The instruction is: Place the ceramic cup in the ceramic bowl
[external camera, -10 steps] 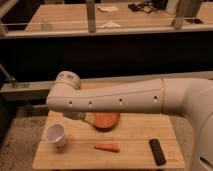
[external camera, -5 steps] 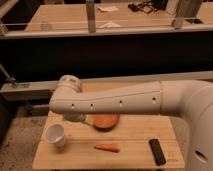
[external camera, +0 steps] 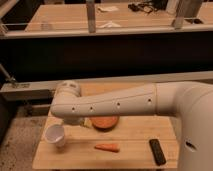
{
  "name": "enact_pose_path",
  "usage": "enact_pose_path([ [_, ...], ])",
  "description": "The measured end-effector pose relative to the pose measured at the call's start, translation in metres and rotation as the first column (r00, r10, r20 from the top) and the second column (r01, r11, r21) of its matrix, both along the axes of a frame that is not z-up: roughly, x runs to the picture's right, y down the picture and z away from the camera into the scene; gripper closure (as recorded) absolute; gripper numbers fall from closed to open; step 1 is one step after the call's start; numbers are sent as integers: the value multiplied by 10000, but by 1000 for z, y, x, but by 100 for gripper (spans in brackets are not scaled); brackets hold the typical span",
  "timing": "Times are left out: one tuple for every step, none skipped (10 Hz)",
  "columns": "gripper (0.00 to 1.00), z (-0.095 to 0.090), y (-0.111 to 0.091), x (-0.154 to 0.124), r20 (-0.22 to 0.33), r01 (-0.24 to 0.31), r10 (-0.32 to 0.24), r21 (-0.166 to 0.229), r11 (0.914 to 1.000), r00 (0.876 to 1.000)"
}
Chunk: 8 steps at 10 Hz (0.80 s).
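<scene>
One white ceramic cup point(external camera: 55, 135) stood upright near the worktop's point(external camera: 130, 137) front-left corner — apart from the ceramic bowl point(external camera: 104, 122) toward the back edge; the gripper point(external camera: 79, 121) hung between them, fingers apart.

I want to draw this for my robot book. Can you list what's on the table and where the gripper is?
ceramic cup: white, upright, front left
ceramic bowl: orange-brown, middle, partly behind the arm
carrot: lying in front of the bowl
black remote: front right
gripper: hidden under the arm's end, left of the bowl; open, holding nothing
cup in bowl: not yet
</scene>
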State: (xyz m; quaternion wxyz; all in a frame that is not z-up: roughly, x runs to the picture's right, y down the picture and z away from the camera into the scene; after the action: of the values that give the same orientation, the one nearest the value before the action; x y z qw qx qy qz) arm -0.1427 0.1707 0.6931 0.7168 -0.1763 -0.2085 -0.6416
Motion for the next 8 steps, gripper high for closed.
enact_pose_path([
  [20, 4, 4, -2, 114, 126, -126, -9, 9999, 9999],
  [20, 7, 8, -4, 200, 216, -215, -16, 9998, 9996],
  [20, 10, 12, -6, 313, 330, -329, -32, 9994, 9990],
  [20, 13, 15, -7, 394, 429, -426, -50, 9991, 9983],
  [20, 14, 18, -9, 457, 495, -492, -73, 9987, 9977],
  [20, 16, 21, -10, 546, 605, -599, -104, 9981, 9967],
  [23, 17, 23, -11, 591, 676, -667, -138, 9976, 9960],
  [26, 17, 24, -13, 634, 727, -715, -170, 9972, 9954],
])
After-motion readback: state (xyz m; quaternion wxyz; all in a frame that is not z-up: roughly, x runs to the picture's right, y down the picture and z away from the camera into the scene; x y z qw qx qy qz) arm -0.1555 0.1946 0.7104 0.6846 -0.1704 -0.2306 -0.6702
